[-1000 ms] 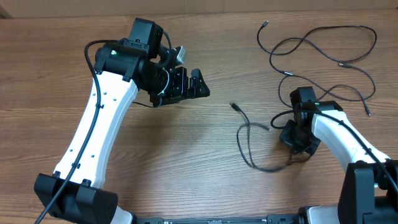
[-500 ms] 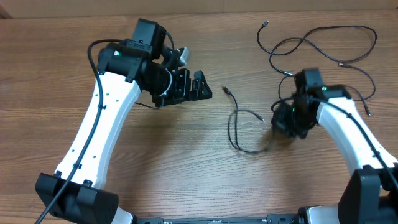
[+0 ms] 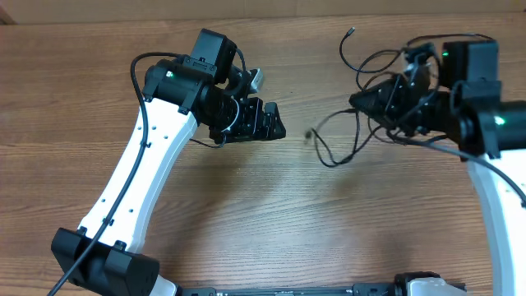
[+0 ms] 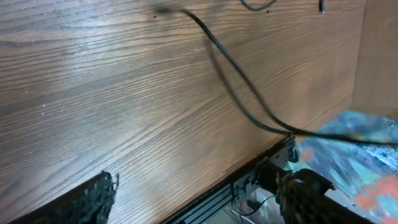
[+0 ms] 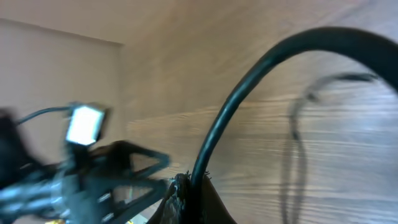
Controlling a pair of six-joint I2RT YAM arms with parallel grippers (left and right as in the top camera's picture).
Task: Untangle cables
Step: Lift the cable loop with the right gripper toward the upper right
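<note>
Thin black cables lie on the wooden table. My right gripper (image 3: 359, 100) is raised at the far right and shut on one cable (image 3: 316, 146). That cable hangs in a loop below it, its plug end (image 3: 310, 133) near the table's middle. In the right wrist view the cable (image 5: 249, 81) arcs up out of the closed fingers (image 5: 186, 196). More cables (image 3: 378, 56) lie tangled behind the right arm. My left gripper (image 3: 273, 123) stands open left of the loop, apart from it. Its fingers (image 4: 93, 199) are wide apart with nothing between, and a cable (image 4: 236, 87) crosses the table beyond them.
The left wrist view shows the table's edge with a metal rail (image 4: 249, 186) and a colourful surface (image 4: 360, 149) beyond it. A loose plug end (image 3: 351, 31) lies at the far edge of the table.
My right arm has risen and swung toward the far side with the cable, dragging its loop up and away. My left gripper has shifted slightly right toward the loop.
</note>
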